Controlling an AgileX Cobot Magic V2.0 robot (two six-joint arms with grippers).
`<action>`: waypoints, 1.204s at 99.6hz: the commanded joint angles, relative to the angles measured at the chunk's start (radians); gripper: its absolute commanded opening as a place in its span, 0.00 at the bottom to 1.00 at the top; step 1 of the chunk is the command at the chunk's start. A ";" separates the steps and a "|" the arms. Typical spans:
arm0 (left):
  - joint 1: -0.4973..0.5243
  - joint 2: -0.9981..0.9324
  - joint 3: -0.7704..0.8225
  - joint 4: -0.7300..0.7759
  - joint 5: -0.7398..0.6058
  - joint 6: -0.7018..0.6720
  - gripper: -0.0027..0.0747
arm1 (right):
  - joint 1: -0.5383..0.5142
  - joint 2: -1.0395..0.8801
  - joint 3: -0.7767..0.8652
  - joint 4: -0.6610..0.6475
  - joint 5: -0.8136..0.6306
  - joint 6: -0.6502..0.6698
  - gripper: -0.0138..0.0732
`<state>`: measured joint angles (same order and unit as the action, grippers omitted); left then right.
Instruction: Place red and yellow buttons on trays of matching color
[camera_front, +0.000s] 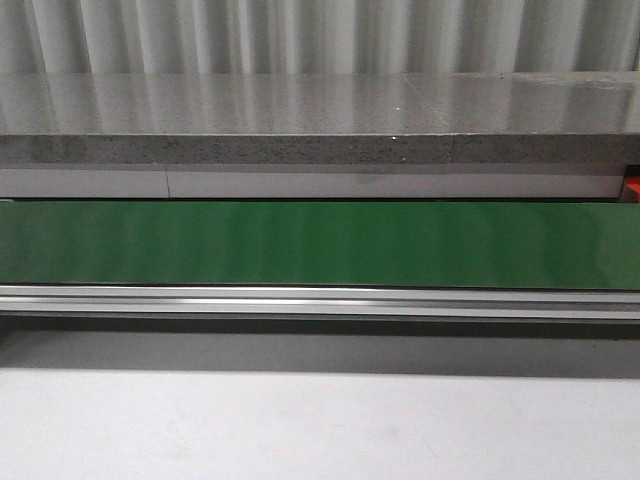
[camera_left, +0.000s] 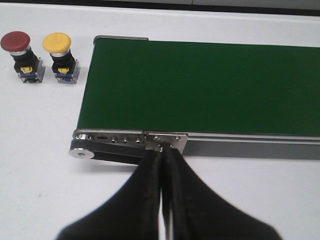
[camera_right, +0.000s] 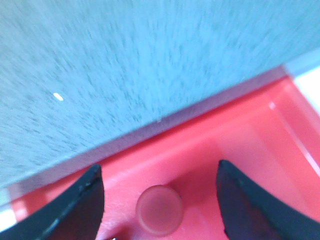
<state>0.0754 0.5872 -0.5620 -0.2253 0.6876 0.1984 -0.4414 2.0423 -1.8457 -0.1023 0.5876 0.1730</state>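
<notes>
A long green conveyor belt (camera_front: 320, 245) in a silver aluminium frame (camera_front: 320, 302) runs across the pale grey table (camera_front: 320, 425). Behind it lies a speckled grey stone slab (camera_front: 300, 110), backed by a corrugated metal wall (camera_front: 330, 35). The belt's end roller (camera_left: 81, 151) rests on the white tabletop.

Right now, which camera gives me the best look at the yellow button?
The left wrist view. The yellow button stands upright there on the white table, beside a red button, off the end of the green belt. The front view shows only the belt, no button. The right wrist view shows a red tray, nothing yellow.
</notes>
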 joint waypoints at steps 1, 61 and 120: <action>-0.005 0.000 -0.027 -0.020 -0.065 -0.001 0.01 | 0.007 -0.127 -0.037 0.000 -0.015 -0.006 0.72; -0.005 0.000 -0.027 -0.020 -0.067 -0.001 0.01 | 0.355 -0.615 0.312 0.003 0.037 -0.104 0.71; -0.005 0.000 -0.027 -0.020 -0.067 -0.001 0.01 | 0.464 -1.198 0.922 0.004 0.130 -0.112 0.49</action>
<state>0.0754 0.5872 -0.5620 -0.2253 0.6861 0.1984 0.0203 0.9263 -0.9478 -0.0927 0.7550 0.0714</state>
